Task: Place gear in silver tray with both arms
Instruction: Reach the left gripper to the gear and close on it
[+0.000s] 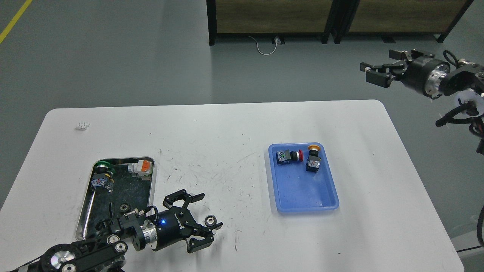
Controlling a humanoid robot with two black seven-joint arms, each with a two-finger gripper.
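Observation:
A small black gear (210, 220) lies on the white table (234, 124), near the front middle. My left gripper (204, 215) is open, low over the table, its fingers (194, 197) spread around the gear without closing on it. The silver tray (149, 190) sits at the left; it holds another black gear (124, 207), a green-capped switch (101, 175) and an orange-and-white part (141, 166). My left arm covers the tray's front right corner. My right gripper (374, 73) is open and empty, raised beyond the table's right far corner.
A blue plastic tray (302, 189) at the right holds a red-capped button (289, 156) and a yellow-capped button (312, 158). A small white piece (82, 125) lies at the far left of the table. Dark cabinets (332, 17) stand on the floor behind.

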